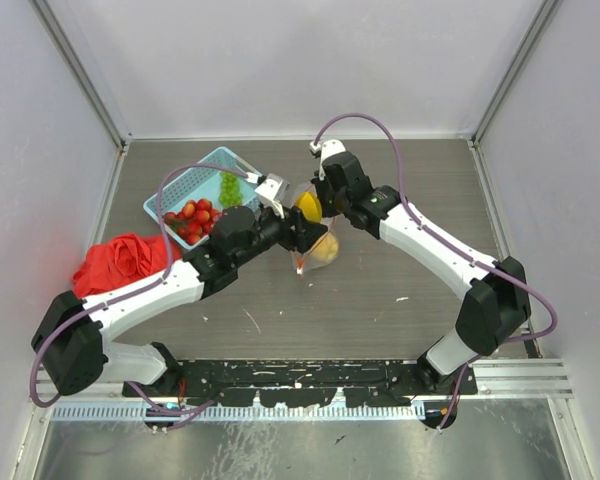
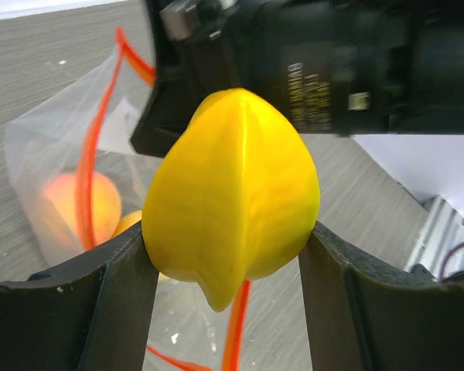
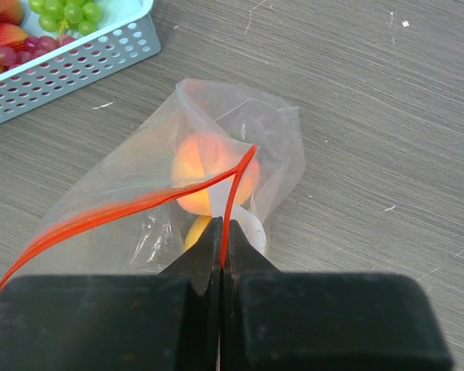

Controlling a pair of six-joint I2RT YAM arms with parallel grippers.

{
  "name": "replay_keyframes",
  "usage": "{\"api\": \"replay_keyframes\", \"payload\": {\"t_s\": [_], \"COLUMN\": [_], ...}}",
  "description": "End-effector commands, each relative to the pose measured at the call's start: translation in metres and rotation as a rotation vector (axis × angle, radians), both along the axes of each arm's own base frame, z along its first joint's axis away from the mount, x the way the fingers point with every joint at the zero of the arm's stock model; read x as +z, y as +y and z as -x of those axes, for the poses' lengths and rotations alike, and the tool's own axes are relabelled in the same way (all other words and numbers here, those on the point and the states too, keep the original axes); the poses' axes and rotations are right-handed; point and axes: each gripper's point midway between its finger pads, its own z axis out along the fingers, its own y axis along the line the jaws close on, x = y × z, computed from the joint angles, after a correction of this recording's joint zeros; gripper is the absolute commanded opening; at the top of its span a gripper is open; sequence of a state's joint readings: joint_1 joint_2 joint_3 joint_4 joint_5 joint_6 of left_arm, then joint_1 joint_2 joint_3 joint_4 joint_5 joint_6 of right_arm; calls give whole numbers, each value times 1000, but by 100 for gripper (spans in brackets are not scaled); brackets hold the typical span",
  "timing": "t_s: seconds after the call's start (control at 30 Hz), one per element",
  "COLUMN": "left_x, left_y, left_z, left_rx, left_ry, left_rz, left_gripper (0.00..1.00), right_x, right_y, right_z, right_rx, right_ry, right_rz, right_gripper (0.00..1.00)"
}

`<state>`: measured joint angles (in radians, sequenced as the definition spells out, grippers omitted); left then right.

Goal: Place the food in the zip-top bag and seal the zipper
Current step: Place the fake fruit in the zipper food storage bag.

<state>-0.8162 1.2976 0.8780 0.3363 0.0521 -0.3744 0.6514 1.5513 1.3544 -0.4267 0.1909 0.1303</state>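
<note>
Star fruit in left gripper near bag

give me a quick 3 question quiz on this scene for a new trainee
1. Fill in: the strawberries and grapes lie in the light-blue ____.
2. What does the left gripper hold? A) grapes B) the star fruit C) a strawberry
3. True or false: the right gripper is pinched shut on the zipper of the zip-top bag.

Key: 1 basket; 2 B; 3 true
</note>
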Motion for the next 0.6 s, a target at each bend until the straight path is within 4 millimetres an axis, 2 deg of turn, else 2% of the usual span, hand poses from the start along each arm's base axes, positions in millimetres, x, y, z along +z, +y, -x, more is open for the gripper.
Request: {"api": "replay_keyframes", "payload": {"t_s": [0.0, 0.27, 0.47, 0.57], "left_x": [-19, -42, -44, -44], "left_y": [19, 24, 21, 21], "left_z": [-22, -26, -27, -25], "left_rx": [142, 179, 163, 157], "left_ry": [-3, 34, 53, 59], "left_rz": [-40, -95, -126, -132], "left_gripper": [41, 42, 66, 74], "right_x": [39, 40, 41, 41], "right_y": [12, 12, 13, 14], "right_z": [6, 7, 7, 7], "right_rx": [39, 42, 48, 51], "right_ry": [-75, -77, -78, -77], "right_rz": [-88, -91, -95, -97], "right_gripper": [1, 1, 1, 1]}}
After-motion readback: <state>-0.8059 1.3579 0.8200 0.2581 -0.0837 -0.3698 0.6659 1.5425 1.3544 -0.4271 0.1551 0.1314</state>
